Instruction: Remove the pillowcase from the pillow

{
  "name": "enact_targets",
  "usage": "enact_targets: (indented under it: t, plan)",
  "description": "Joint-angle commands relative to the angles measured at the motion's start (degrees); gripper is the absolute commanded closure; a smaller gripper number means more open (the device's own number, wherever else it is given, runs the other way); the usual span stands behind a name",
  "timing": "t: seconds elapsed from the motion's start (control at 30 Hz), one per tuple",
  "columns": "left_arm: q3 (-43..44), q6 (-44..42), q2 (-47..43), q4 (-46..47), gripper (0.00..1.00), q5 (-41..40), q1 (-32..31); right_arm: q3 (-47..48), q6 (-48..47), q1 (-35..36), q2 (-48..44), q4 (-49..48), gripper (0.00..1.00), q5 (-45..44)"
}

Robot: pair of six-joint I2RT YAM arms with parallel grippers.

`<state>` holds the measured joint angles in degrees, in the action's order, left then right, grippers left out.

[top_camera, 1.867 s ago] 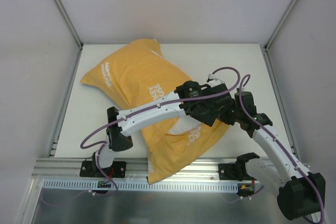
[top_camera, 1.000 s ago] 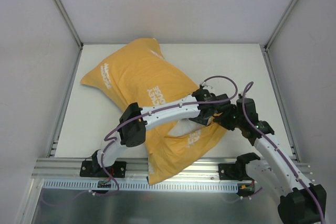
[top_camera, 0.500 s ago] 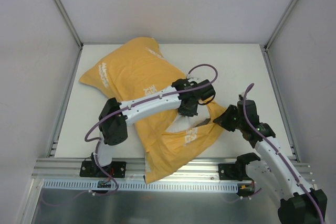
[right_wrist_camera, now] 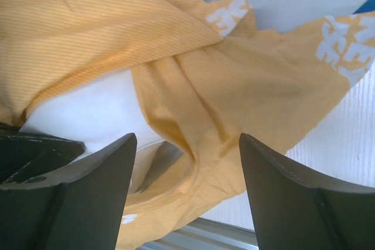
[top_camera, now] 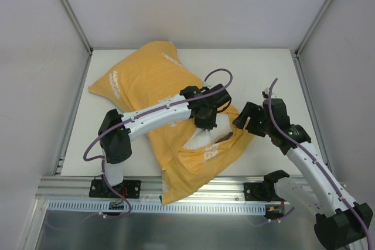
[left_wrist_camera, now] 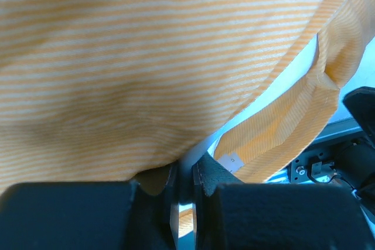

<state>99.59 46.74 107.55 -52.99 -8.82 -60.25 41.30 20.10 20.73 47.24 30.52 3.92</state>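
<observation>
We mark left gripper [left_wrist_camera: 184, 173] clenched on pillow at the pillowcase's open near-right end; right gripper [right_wrist_camera: 186, 144] spread, empty, just right of exposed pillow [right_wrist_camera: 88, 112], which runs back far-left

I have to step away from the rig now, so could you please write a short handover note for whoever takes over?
Left gripper: jaws shut on the pillow at the case's opening.
Right gripper: jaws open, empty, above the fabric beside that opening.
Pillow: mostly inside the case, a white patch showing.
Done: pillow gripped.
To do: pull the pillowcase fully off.
</observation>
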Motion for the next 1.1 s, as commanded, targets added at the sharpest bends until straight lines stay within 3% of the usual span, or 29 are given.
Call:
enact_targets:
  t: [0.0,0.17,0.27,0.37,0.4,0.47,0.5,0.53,0.7,1.07]
  plan:
    - [-0.19,-0.33,-2.96,1.22,1.00,4.34,0.04,3.87,-2.96,2.20,3.28,0.24,0.24,-2.60]
    - [-0.36,-0.25,-4.18,1.66,1.00,4.95,0.04,6.51,-3.49,5.37,10.39,0.33,0.23,-3.92]
    - [-0.62,-0.07,-4.97,1.75,1.00,4.95,-0.04,5.81,-3.75,5.64,13.39,-0.03,0.25,-9.62]
    - [-0.98,-0.16,-6.55,1.84,1.00,5.30,-0.04,4.06,-3.66,3.01,15.68,-0.28,0.45,-14.03]
    - [-1.50,-0.16,-7.17,1.84,1.00,5.30,-0.04,3.27,-3.05,1.35,16.03,-0.64,0.62,-13.68]
    - [-2.47,0.02,-9.71,1.93,1.00,5.04,0.04,0.21,-2.78,-2.77,16.65,-3.70,0.78,-10.09]
    - [-3.34,0.02,-10.68,2.19,1.00,4.95,0.04,-0.60,-2.61,-3.67,17.00,-4.50,0.93,-8.42]
    - [-3.79,0.02,-11.56,2.45,1.00,5.13,0.04,-1.30,-2.35,-4.72,18.57,-5.29,0.98,-7.62]
    - [-5.81,-0.16,-17.54,2.89,1.00,4.51,0.22,-2.01,-1.12,-5.26,21.31,-7.58,0.99,-2.19]
    - [-9.32,-0.16,-29.14,3.68,1.00,5.21,3.47,4.31,-2.78,-9.74,18.59,-5.39,0.99,-1.29]
